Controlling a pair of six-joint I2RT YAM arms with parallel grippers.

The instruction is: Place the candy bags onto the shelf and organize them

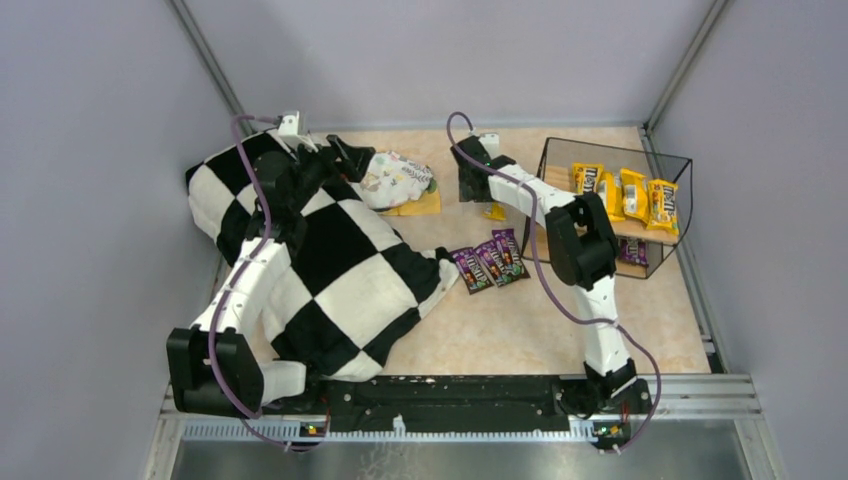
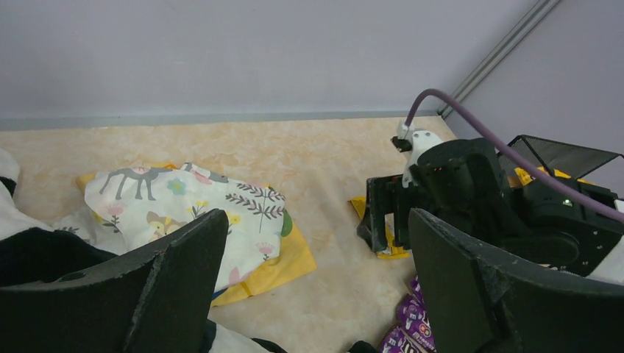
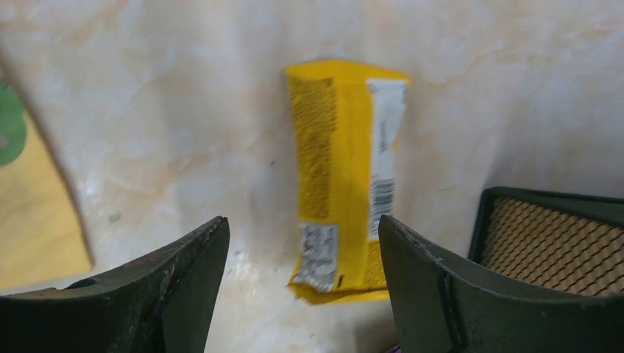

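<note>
A yellow candy bag (image 3: 346,176) lies face down on the table, right under my open, empty right gripper (image 3: 302,250), which hovers just above it; from above the gripper (image 1: 470,188) covers most of the bag (image 1: 495,212). Four yellow bags (image 1: 632,193) lie on the top board of the wire shelf (image 1: 560,150), and a dark purple one (image 1: 632,252) lies on its lower board. Three dark purple bags (image 1: 490,260) lie side by side on the table left of the shelf. My left gripper (image 1: 350,155) is open and empty beside the patterned bundle, far from the bags.
A large black-and-white checkered cloth (image 1: 330,260) covers the table's left half, under the left arm. A white patterned cloth bundle (image 2: 191,206) rests on a flat yellow-orange piece (image 2: 287,265). The shelf's mesh corner (image 3: 548,235) is close to the right finger. Grey walls enclose the table.
</note>
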